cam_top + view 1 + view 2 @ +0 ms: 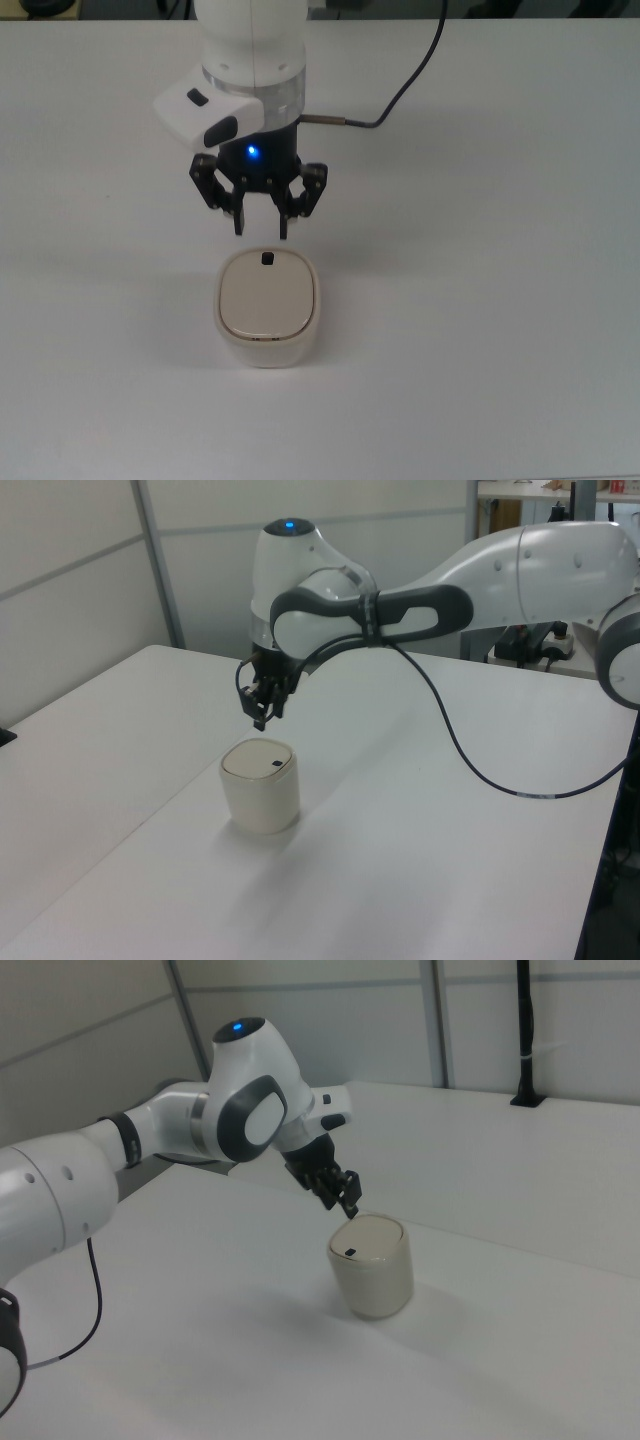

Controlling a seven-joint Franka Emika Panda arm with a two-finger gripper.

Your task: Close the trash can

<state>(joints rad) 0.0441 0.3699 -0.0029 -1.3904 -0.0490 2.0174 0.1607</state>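
Note:
The trash can (pixel 267 305) is a small cream-beige bin on the white table, its flat lid lying level on the rim with a tiny black tab (pixel 267 259) at the edge nearest the arm. It also shows in the left view (pixel 260 785) and the right view (pixel 372 1265). My gripper (pixel 261 233) hangs in the air just beyond that tab edge, above the bin and not touching it. Its black fingers are open with nothing between them. The gripper is also seen in the left view (pixel 262 718) and the right view (pixel 349 1206).
A black cable (pixel 400 95) loops from the arm across the table (pixel 500 300) toward the top view's upper right. A black post (pixel 524 1035) stands at the table's far edge in the right view.

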